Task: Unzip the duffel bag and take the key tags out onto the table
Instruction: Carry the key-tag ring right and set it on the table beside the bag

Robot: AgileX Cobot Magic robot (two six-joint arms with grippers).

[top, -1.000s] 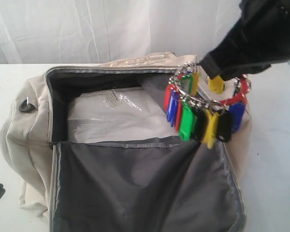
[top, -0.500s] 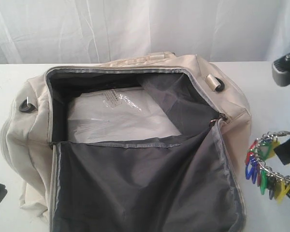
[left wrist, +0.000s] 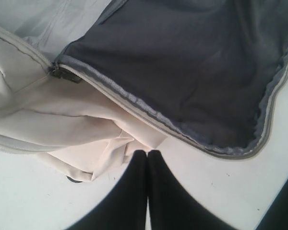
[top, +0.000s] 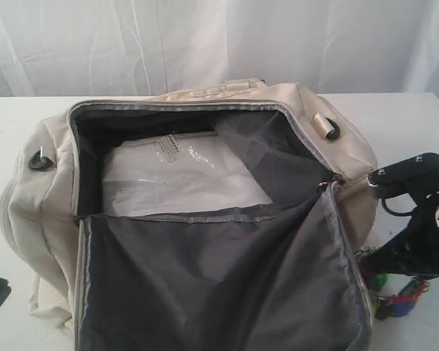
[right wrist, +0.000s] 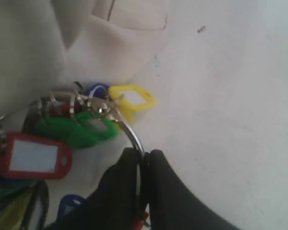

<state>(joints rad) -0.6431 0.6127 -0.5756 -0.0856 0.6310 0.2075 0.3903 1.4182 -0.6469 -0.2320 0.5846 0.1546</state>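
Resting on the table [top: 417, 131] just beside the right end of the unzipped duffel bag [top: 336, 146], the key tags [right wrist: 77, 129] hang by one metal ring [right wrist: 129, 132] from the right gripper [right wrist: 144, 158].

The right gripper's jaws are pinched almost together on that ring and nothing else. Red, green and yellow tags lie against the white tabletop, close to the bag's cream fabric. In the exterior view the bunch shows only partly, low beside the bag under the dark arm. The bag's grey-lined flap [top: 219, 285] is folded open toward the front, showing a clear-wrapped white packet [top: 175, 179] inside. The left gripper [left wrist: 147, 153] is closed tight with nothing in it, above bare table near the flap's zip edge.
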